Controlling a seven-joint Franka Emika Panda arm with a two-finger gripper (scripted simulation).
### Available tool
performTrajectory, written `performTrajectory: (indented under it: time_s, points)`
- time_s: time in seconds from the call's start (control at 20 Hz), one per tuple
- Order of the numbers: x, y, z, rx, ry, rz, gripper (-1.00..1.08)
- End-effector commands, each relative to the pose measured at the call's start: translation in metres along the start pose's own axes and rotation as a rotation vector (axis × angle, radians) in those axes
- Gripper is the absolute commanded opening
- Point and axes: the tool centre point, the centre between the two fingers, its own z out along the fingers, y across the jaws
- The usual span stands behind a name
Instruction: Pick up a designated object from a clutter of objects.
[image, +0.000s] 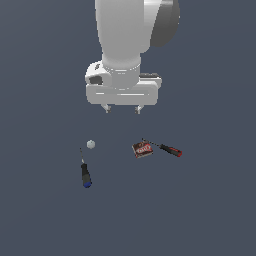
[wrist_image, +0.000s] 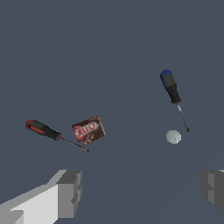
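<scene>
The designated object is a small screwdriver with a black-and-red handle (image: 171, 150) (wrist_image: 43, 129); it lies flat on the grey floor at the exterior view's right, its thin shaft pointing toward the reddish-brown box (image: 142, 149) (wrist_image: 88, 130). My gripper (image: 122, 109) (wrist_image: 141, 192) hangs open well above the clutter of objects, between the box and the ball. Nothing is between its fingers (wrist_image: 70, 192).
A black screwdriver with a blue tip (image: 85, 175) (wrist_image: 171, 87) lies at the exterior view's left. A small grey-white ball (image: 90, 144) (wrist_image: 173, 137) sits by the end of its shaft. All four items rest on the flat grey floor.
</scene>
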Motion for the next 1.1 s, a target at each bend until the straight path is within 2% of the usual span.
performTrajectory:
  time_s: [0.0, 0.5, 0.8, 1.05]
  points:
    - [0.000, 0.000, 0.000, 0.000, 0.000, 0.000, 1.00]
    - [-0.006, 0.017, -0.011, -0.013, -0.003, 0.047, 1.00]
    - [-0.003, 0.010, -0.001, -0.018, -0.002, 0.003, 1.00]
    - [0.003, -0.006, 0.021, -0.029, -0.001, -0.093, 1.00]
